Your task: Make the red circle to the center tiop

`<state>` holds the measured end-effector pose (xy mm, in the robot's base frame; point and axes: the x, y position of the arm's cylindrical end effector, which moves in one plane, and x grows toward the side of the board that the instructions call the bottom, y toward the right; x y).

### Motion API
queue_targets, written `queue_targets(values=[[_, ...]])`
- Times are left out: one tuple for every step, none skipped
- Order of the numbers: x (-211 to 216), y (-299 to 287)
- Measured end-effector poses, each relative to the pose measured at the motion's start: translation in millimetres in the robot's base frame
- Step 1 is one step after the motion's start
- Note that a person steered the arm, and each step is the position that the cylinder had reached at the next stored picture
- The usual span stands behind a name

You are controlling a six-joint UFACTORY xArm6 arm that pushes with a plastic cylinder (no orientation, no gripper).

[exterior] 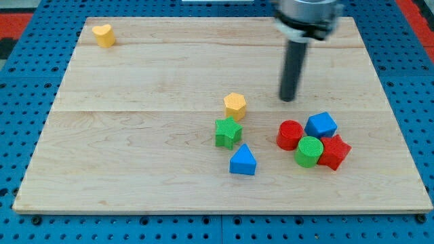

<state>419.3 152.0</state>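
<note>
The red circle (289,134) lies on the wooden board (135,135) at the view's lower right, in a tight cluster. It touches a blue cube (321,125) on its right and a green circle (309,151) at its lower right. A red star-like block (334,152) sits at the right of the green circle. My tip (288,99) stands on the board just above the red circle, with a small gap between them.
A yellow hexagon (234,105) sits left of my tip. A green star (228,132) and a blue triangle (243,160) lie below it. A yellow heart-like block (103,34) sits at the board's top left corner.
</note>
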Motion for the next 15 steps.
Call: queue_targets(values=[[56.6,45.3],[118.2,41.5],[119.7,-3.2],[102.0,-13.7],[74.8,-15.0],[51.2,-42.3],[108.8,-36.1],[89.0,-60.4],[52.8,-36.1],[24.6,-35.6],[78.0,-36.9],[97.1,-74.1],[48.7,-86.0],[7.3,-86.2],[13.9,-79.8]])
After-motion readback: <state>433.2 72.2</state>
